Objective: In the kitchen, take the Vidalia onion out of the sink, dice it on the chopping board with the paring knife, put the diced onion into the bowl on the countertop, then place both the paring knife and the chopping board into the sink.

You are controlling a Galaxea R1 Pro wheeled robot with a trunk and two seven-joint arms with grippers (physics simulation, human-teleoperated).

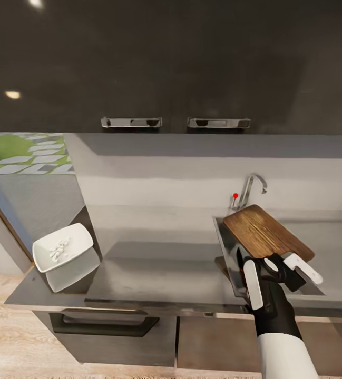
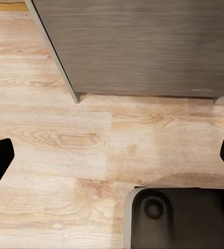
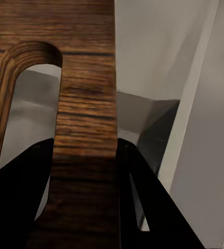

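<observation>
I am in a kitchen: a grey countertop (image 1: 160,258) over dark cabinets, a steel sink (image 1: 228,252) with chrome tap (image 1: 252,188) at right of frame, wall cupboards (image 1: 171,63) above, wood-plank floor (image 2: 65,155) below.

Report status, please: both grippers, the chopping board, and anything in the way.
Right gripper shut on chopping board, held tilted over the sink. Left gripper open above wood floor. Bowl holds diced pieces. Nothing seen in the way.
</observation>
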